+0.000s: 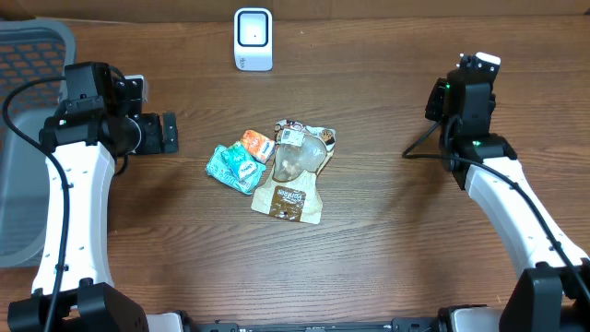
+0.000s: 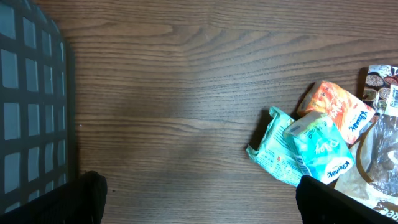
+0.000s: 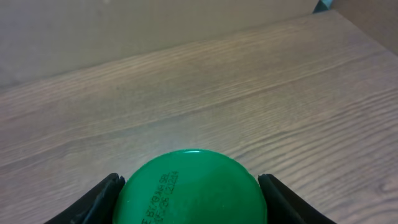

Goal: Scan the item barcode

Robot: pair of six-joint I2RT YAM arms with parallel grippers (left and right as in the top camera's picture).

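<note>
**Green lid (image 3: 189,180) pinched in right claw (image 3: 193,202)**

It fills the bottom centre of the right wrist view. Overhead, left claw (image 1: 169,132) stands spread at centre left. Snack packets (image 1: 277,166) lie heaped mid-frame on the worktop (image 1: 387,258). White scanner (image 1: 253,39) sits top centre.

Green cap (image 3: 189,180), dark print, sits in my black right gripper (image 3: 186,202). Brown pouch (image 1: 288,198), white lettering. Left of it: teal packs (image 1: 232,168), orange pack (image 1: 257,145). Beyond it: white scanner (image 1: 253,39). Far left: grey grid basket (image 1: 28,138). Table (image 1: 387,240): brown woodgrain.

Three tissue packs (image 2: 320,146), one scanner (image 1: 253,39), one lid (image 3: 193,186)
</note>
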